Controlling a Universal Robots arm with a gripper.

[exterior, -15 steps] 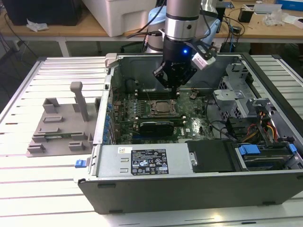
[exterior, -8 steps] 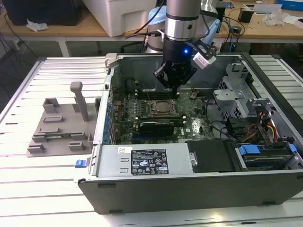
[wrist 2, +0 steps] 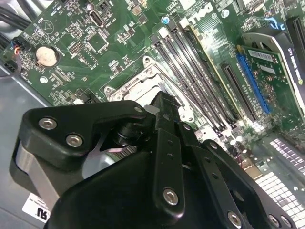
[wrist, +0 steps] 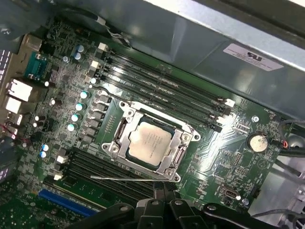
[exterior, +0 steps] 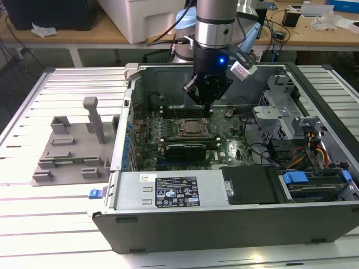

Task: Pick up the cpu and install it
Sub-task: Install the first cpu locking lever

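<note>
the pincer (exterior: 206, 104) hung inside the open computer case (exterior: 235, 224), above the green board (exterior: 224, 147), w/ its black tips pointing down twd the socket frame (exterior: 193, 128) in the exterior view. the cpu (wrist: 150, 142) lay flat in that socket frame (wrist: 125, 125) in the first wrist view, silvery top up w/ a pale rim, seated square inside the metal bracket, not tilted. the pincer's black links (wrist: 162, 214) showed at the edge of the first wrist view, near the socket but apart from the chip, nothing touching it. a thin wire lever (wrist: 128, 179) lay between the socket and the pincer there. in the second wrist view the black fingers (wrist 2: 167, 119) stood pressed together w/ no gap and nothing between them, so the pincer was closed and empty, hovering over the socket frame (wrist 2: 138, 86), which it partly hid. long memory slots (wrist: 162, 90) ran beside the socket on both sides. a round coin battery (wrist: 258, 142) sat on the board well apart from the cpu. in the exterior view a grey plastic plate (exterior: 70, 159) w/ upright posts sat on the slatted table (exterior: 33, 202) outside the case, on the exterior view's left, well away from the pincer. a workbench (exterior: 112, 31) w/ clutter stood behind.
</note>
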